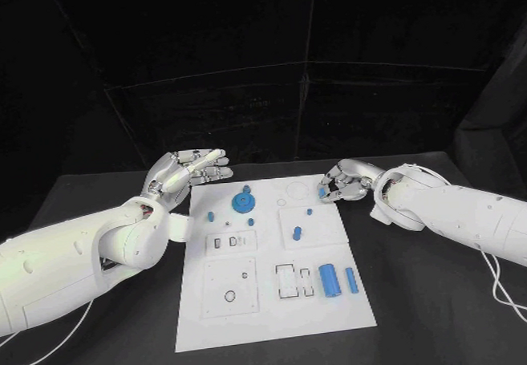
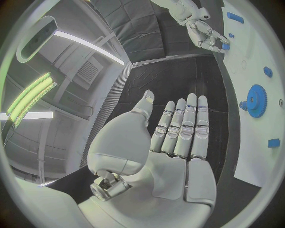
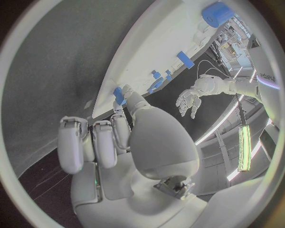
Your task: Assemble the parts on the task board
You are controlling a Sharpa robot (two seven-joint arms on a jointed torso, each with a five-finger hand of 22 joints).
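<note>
Pinching a small blue part at the task board's far right edge, my right hand needed a slow, level carry; my left hand hovered empty, fingers spread, beside the board's far left corner.

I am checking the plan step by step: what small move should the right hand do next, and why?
Probably carry the small blue part inward over the task board toward an open slot. The right hand pinches that part at the board's far right edge, above the surface. The left hand hovers flat and holds nothing, so it is not in the way.
</note>
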